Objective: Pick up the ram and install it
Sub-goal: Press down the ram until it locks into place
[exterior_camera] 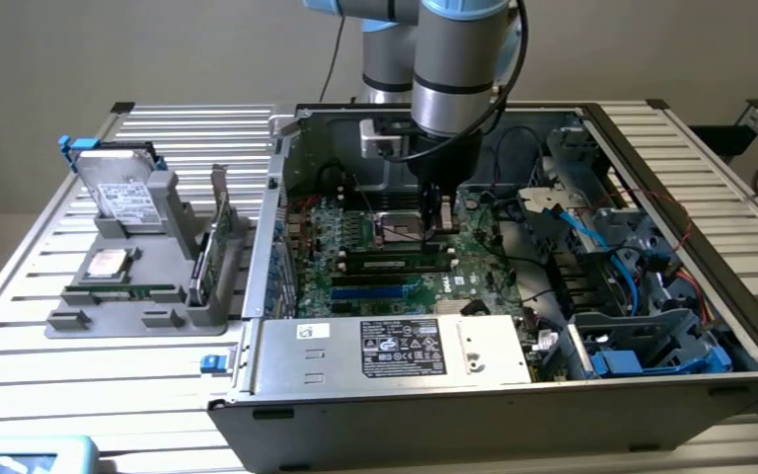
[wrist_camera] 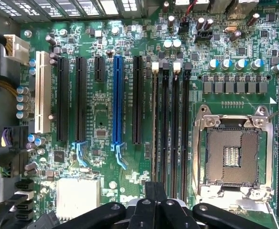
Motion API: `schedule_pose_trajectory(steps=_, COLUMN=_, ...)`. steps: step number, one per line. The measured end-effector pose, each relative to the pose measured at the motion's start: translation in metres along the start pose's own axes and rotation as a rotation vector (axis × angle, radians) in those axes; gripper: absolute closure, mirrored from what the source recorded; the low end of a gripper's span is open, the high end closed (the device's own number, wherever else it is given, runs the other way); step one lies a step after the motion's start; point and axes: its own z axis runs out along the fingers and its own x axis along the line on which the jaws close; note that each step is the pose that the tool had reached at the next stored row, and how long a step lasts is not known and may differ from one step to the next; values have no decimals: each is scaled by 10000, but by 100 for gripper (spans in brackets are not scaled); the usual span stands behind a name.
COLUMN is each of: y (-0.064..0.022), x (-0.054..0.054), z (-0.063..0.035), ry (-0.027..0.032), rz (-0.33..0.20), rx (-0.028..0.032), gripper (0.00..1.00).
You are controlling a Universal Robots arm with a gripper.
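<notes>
Clenched empty gripper [wrist_camera: 155, 202] low over the motherboard [wrist_camera: 106, 119] inside the open case [exterior_camera: 675, 212], ram [exterior_camera: 122, 293] flat in the grey holder [exterior_camera: 115, 316] at the exterior view's left (well apart), risking scraped memory slots [wrist_camera: 170, 129] if lowered further.

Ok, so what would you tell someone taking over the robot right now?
Pincer: shut, holding nothing I can see, low over the motherboard inside the open computer case.
Ram: lying in the grey holder outside the case, on the exterior view's left.
Done: nothing that shows.
Left: picking up the ram and installing it.
</notes>
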Motion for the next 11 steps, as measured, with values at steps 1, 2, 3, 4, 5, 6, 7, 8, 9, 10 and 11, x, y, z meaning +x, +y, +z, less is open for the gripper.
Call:
schedule_pose_trajectory(steps=1, y=0, x=0, z=2, ry=0, rz=0, rx=6, gripper=89)
schedule_pose_trajectory(steps=2, y=1, x=-1, z=5, ry=-1, rz=0, rx=10, gripper=89)
schedule_pose_trajectory(steps=3, y=1, x=-1, z=9, ry=-3, rz=2, rx=17, gripper=89)
schedule_pose_trajectory(steps=4, y=3, x=-1, z=12, ry=-2, rz=3, rx=23, gripper=89)
schedule_pose_trajectory(steps=5, y=3, x=-1, z=14, ry=0, rz=2, rx=28, gripper=89)
schedule_pose_trajectory(steps=6, y=3, x=-2, z=17, ry=-1, rz=3, rx=32, gripper=89)
schedule_pose_trajectory(steps=7, y=4, x=-2, z=21, ry=-2, rz=3, rx=36, gripper=89)
schedule_pose_trajectory(steps=8, y=4, x=-2, z=23, ry=-3, rz=3, rx=38, gripper=89)
schedule_pose_trajectory(steps=9, y=5, x=-3, z=26, ry=-6, rz=3, rx=39, gripper=89)
schedule_pose_trajectory(steps=10, y=6, x=-3, z=29, ry=-8, rz=3, rx=40, gripper=89)
schedule_pose_trajectory(steps=11, y=6, x=-4, z=33, ry=-10, rz=4, rx=40, gripper=89)
